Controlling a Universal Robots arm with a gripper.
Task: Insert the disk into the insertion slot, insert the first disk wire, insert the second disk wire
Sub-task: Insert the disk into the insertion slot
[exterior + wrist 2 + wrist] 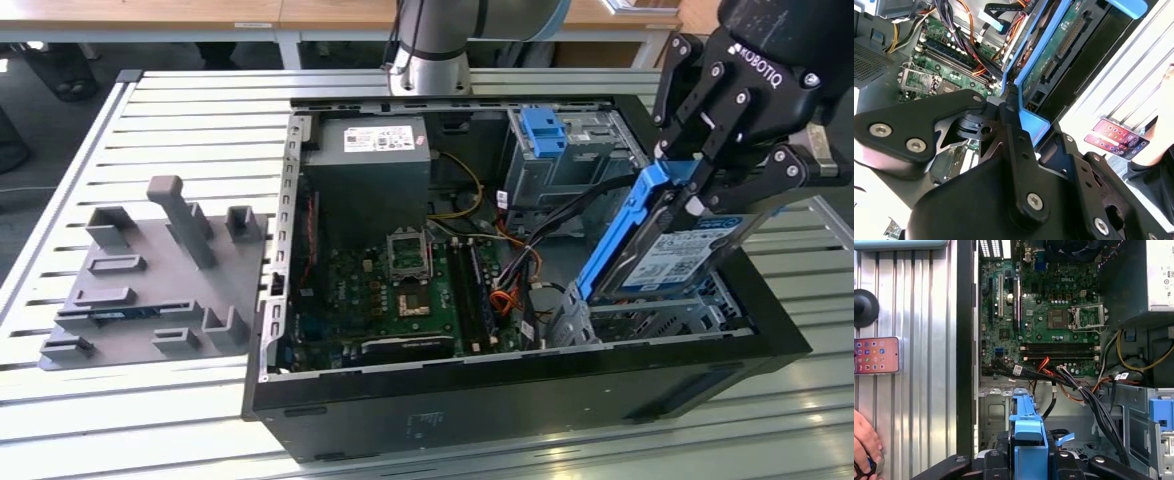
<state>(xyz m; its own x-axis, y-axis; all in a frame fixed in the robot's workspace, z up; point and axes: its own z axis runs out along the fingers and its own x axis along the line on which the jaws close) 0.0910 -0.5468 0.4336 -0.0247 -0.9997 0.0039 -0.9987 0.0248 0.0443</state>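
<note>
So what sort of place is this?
Probably a robotics lab or workshop bench: an open desktop computer case sits on a slatted metal table, a grey fixture block beside it, wooden desks behind. The gripper holds the disk, tilted, at the case.

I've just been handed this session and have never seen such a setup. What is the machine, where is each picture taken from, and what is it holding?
It is one robot arm with a black gripper at its end. The exterior view comes from a camera off the arm, looking down on an open computer case on a slatted metal table. Both wrist views come from cameras riding on the arm, looking past the gripper into the case. The gripper is shut on the disk, a drive in a blue frame. It is held steeply tilted with its lower end at the insertion slot, not yet flat in it. Beside the case lies a grey fixture plate. The first wrist view also shows a phone and a person's hand beside the case.
</note>
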